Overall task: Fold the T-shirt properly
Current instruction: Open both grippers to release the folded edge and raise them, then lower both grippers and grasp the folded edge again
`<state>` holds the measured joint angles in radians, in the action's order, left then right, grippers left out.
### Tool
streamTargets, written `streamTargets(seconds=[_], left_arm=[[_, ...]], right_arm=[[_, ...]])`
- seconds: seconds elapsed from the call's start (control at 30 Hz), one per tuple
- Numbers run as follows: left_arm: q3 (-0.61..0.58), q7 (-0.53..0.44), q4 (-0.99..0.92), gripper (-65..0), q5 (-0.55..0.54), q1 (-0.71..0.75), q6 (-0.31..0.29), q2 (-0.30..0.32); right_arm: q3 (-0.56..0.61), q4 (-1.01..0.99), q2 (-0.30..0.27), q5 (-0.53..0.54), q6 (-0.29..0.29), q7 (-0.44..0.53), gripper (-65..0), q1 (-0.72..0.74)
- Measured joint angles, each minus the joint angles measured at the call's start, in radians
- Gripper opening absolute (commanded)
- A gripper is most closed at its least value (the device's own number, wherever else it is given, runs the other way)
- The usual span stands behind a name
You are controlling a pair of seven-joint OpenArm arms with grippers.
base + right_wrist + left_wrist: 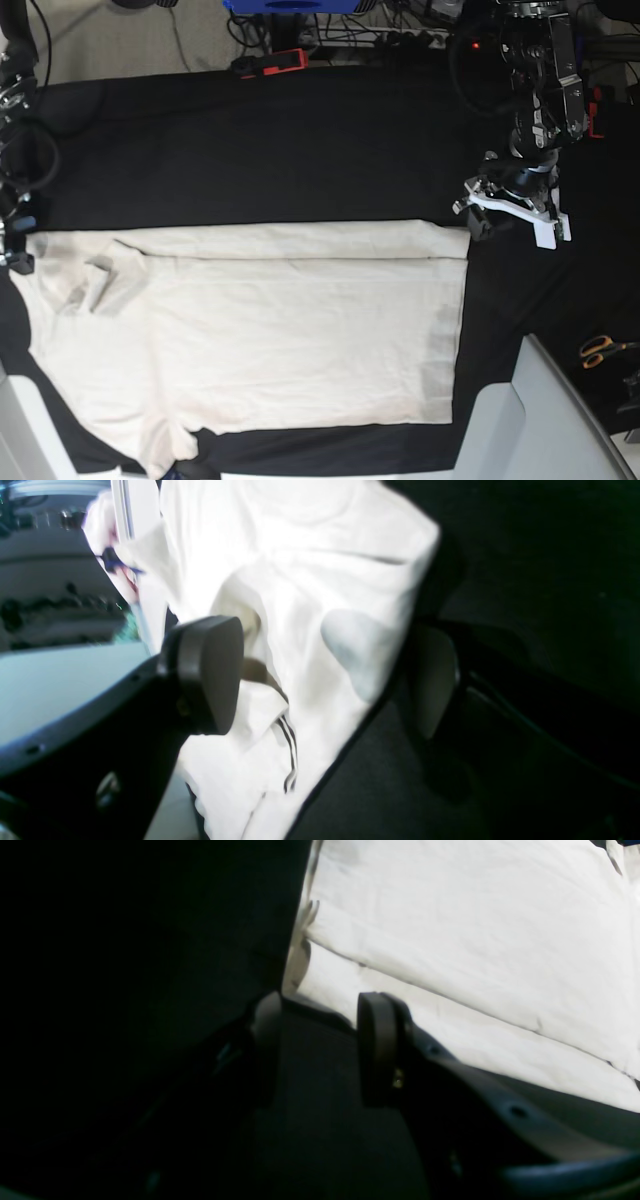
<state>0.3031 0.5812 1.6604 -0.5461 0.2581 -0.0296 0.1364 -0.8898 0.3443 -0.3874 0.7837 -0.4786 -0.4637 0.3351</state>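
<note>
From the base view I see the T-shirt (270,330) spread flat across the lower half of the tabletop (300,150), which is draped in black cloth; the shirt runs from about nine o'clock over to about three o'clock, and its far long edge is folded back over the body as a narrow band. One sleeve lies at about seven o'clock on the near edge, and a small rumpled patch sits toward nine o'clock. My left claw (478,225) hangs just off the shirt's far corner at about two o'clock, close to the fabric. Through the left wrist camera the left claw (320,1030) shows two dark fingers (377,1045) standing apart with only black cloth between them, the folded edge of the shirt (475,940) lying just beyond the tips; it is pinching nothing that I can see. My right claw is at the nine o'clock edge of the base view, mostly cut off there. In the right wrist camera the right claw (325,675) is spread wide, one pad (207,672) on one side and the other finger on the other side, with bunched shirt fabric (300,580) lying between them, though the fingers have not closed on it. A pair of orange-handled scissors (603,349) lies at about four o'clock, well apart from the shirt.
</note>
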Motion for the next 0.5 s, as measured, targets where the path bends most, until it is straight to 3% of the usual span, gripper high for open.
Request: streamTargets(seconds=[0.1,0.2,0.37,0.5], left_arm=[[0.0,0.0,0.0,-39.7,0.0,0.001,0.0,0.0],[0.0,0.0,0.0,-39.7,0.001,0.018,0.0,-0.001],[0.001,0.003,0.0,-39.7,0.0,0.019,0.0,0.0],[0.001,0.003,0.0,-39.2,0.0,0.022,0.0,0.0]], right_arm=[[-0.001,0.0,0.003,-0.088,0.006,0.0,-17.7,0.032],[-0.003,0.0,0.011,-0.111,0.007,0.0,-19.1,0.042],[-0.002,-0.033,0.006,-0.119,0.016,0.058,-40.4,0.036],[-0.002,-0.064,0.01,-0.116,0.015,0.087,-48.5,0.036]])
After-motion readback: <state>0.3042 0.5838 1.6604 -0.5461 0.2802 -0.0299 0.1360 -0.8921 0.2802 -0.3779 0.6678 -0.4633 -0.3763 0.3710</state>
